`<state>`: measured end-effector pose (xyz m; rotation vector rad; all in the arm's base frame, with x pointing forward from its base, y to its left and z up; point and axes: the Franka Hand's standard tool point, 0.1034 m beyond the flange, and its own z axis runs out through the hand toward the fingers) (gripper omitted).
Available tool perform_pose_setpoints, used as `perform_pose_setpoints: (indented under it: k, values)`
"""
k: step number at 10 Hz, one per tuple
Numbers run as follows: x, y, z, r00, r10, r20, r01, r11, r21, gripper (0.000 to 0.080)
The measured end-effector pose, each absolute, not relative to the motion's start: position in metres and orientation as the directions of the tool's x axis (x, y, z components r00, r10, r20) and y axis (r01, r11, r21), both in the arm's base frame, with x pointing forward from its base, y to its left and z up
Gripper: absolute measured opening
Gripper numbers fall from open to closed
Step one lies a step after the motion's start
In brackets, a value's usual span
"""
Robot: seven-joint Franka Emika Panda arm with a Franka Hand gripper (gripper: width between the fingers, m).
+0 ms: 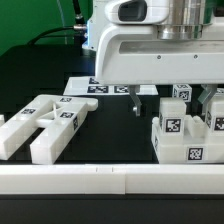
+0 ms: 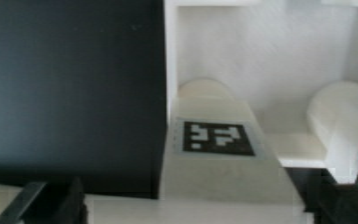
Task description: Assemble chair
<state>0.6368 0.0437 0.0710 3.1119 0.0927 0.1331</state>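
black surface (image 1: 110,140), green backdrop (image 1: 30,30)
hand (image 1: 170,104) hangs wide open above the chair block (image 1: 185,138); slotted chair panel (image 1: 45,122) lies well apart from it, marker board (image 1: 100,88) beyond.

The chair pieces (image 1: 45,120) look like chunky white plastic, smooth with a soft, nearly matt sheen. The tag stickers (image 1: 172,126) on them are flat black-and-white printed labels. The table (image 1: 110,135) under them is a dull matt black, while the arm's housing (image 1: 150,55) is smooth white plastic with a light gloss.
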Motion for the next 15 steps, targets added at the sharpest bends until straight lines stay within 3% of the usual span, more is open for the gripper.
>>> perform_pose_setpoints:
  k: [2, 3, 4, 5, 6, 10, 13, 15]
  values:
    - [0.6368, 0.0435, 0.0711, 0.995, 0.057, 0.085, 0.055, -0.998, 0.028, 0.0625]
    - [0.6368, 0.0435, 0.0711, 0.995, 0.055, 0.085, 0.053, -0.998, 0.028, 0.0425]
    - [0.6368, 0.0436, 0.071, 0.996, 0.034, 0.085, 0.032, -0.999, 0.026, 0.0425]
    - [0.6368, 0.0433, 0.071, 0.996, 0.034, 0.085, 0.032, -0.999, 0.026, 0.0289]
    - [0.6368, 0.0433, 0.071, 0.996, 0.03, 0.085, 0.028, -0.999, 0.025, 0.0289]
    - [0.6356, 0.0474, 0.0706, 0.909, -0.41, 0.081, -0.41, -0.912, -0.016, 0.0289]
    - [0.6335, 0.0482, 0.0689, 0.74, -0.669, 0.068, -0.668, -0.743, -0.041, 0.0291]
    - [0.6338, 0.0473, 0.0691, 0.521, -0.853, 0.037, -0.85, -0.522, -0.071, 0.0291]
